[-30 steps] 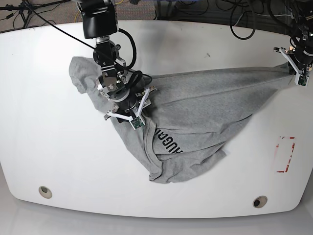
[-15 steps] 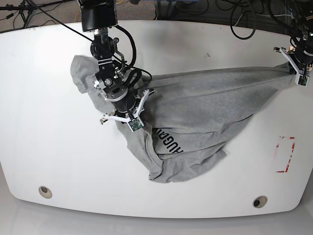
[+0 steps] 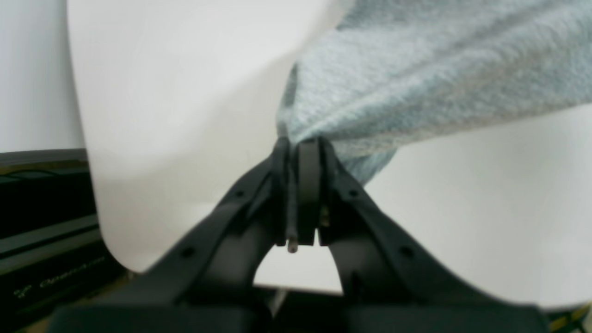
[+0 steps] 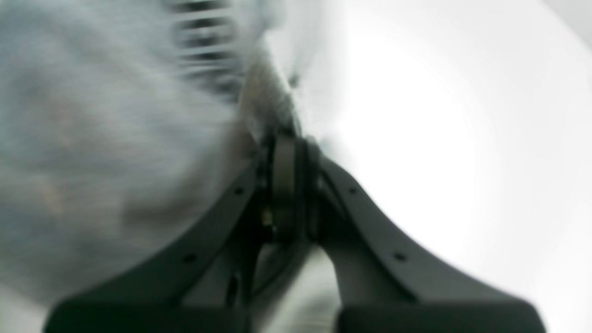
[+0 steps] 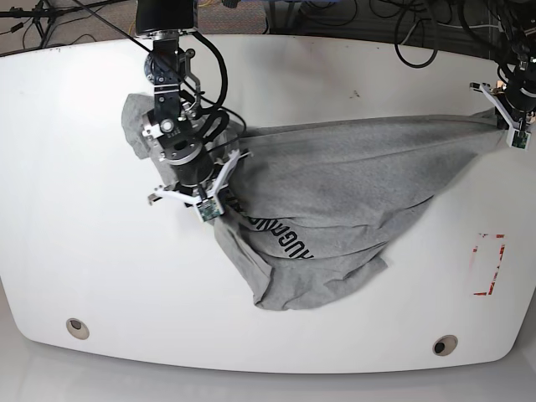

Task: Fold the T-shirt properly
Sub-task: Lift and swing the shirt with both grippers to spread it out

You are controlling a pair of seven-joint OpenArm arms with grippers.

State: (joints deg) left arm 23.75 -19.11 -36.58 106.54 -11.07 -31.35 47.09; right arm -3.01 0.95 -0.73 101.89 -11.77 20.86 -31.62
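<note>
The grey T-shirt (image 5: 352,176) lies bunched and stretched across the white table (image 5: 75,234), its black lettering (image 5: 280,244) showing near the front fold. My right gripper (image 5: 201,191) is at the shirt's left part, shut on a pinch of its cloth. The right wrist view is blurred but shows the jaws (image 4: 286,138) closed on grey fabric (image 4: 92,138). My left gripper (image 5: 501,113) stands at the far right table edge, shut on a corner of the shirt. In the left wrist view its tips (image 3: 300,141) clamp the cloth (image 3: 439,69) above the table.
A red-outlined mark (image 5: 488,264) is on the table at the right. Two round holes (image 5: 77,327) (image 5: 445,344) sit near the front edge. Black cables (image 5: 414,42) lie behind the table's back edge.
My right gripper has shut on the shirt and moved left and slightly back, dragging the cloth and lettering leftward. The left gripper has stayed put, still holding its corner.
</note>
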